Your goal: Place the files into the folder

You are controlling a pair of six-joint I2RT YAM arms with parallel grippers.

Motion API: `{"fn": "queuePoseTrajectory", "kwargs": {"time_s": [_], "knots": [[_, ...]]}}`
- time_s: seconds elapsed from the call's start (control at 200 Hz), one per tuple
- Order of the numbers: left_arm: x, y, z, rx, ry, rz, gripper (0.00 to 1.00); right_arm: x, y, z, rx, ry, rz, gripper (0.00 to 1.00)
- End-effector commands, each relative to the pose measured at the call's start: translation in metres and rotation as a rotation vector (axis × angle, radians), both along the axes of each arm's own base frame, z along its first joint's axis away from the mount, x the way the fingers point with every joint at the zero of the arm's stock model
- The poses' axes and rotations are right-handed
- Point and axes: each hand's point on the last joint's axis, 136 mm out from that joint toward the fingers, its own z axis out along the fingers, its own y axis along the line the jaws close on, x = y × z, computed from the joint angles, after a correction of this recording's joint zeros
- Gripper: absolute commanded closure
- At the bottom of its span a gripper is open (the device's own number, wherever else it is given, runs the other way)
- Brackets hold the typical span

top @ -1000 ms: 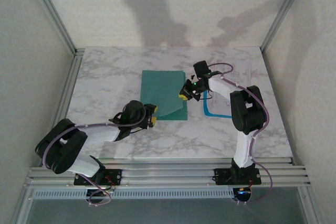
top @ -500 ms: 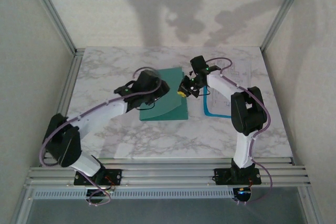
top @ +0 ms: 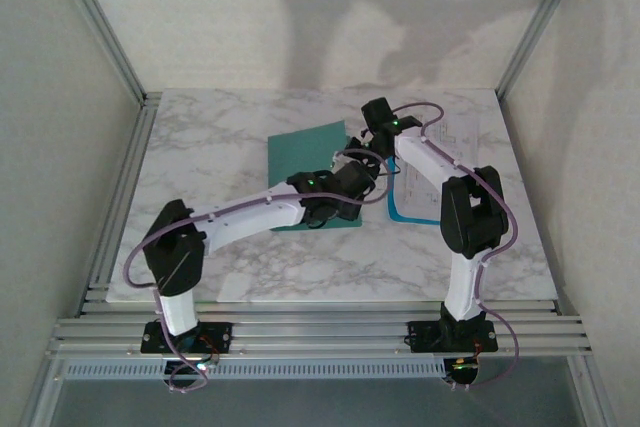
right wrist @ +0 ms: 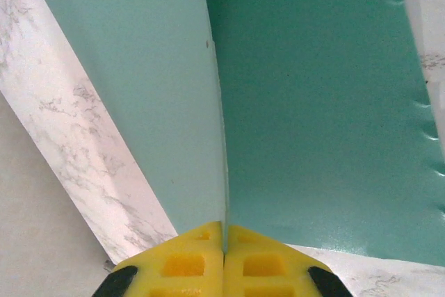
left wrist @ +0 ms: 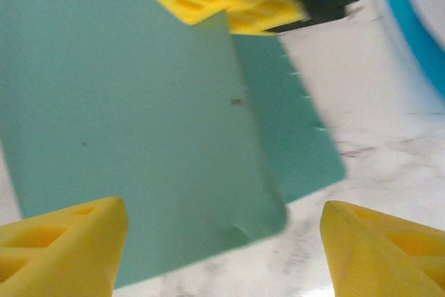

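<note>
White tubular left arm and right arm, black joints — looping purple cables, green lights, yellow ribbed fingertips.

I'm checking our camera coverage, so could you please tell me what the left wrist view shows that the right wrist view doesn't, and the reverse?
Left wrist view: the left gripper, jaws spread wide over the folder's near corner, and a blue strip on the table. Right wrist view: a close look at the lifted cover's edge running into the right gripper, with the folder's inside beside it. Shared: the teal folder, the marble table and the right gripper shut on the cover.
</note>
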Motion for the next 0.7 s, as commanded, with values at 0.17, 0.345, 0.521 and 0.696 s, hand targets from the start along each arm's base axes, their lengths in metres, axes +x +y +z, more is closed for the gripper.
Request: {"fn": "queuePoseTrajectory", "kwargs": {"time_s": [0.17, 0.345, 0.521, 0.696], "knots": [[0.025, 0.011, 0.008, 0.196, -0.13, -0.004, 0.53, -0.011, 0.003, 0.002, 0.01, 0.058, -0.012, 1.0], [0.026, 0.018, 0.009, 0.237, -0.159, -0.001, 1.0, -0.013, 0.004, 0.004, 0.018, 0.06, -0.013, 1.0], [0.019, 0.027, 0.019, 0.223, -0.187, -0.022, 1.0, -0.009, 0.008, 0.017, 0.058, 0.016, 0.013, 0.79], [0.01, 0.038, 0.036, 0.148, -0.21, -0.032, 1.0, 0.02, -0.026, 0.066, 0.097, -0.207, -0.07, 0.25]]}}
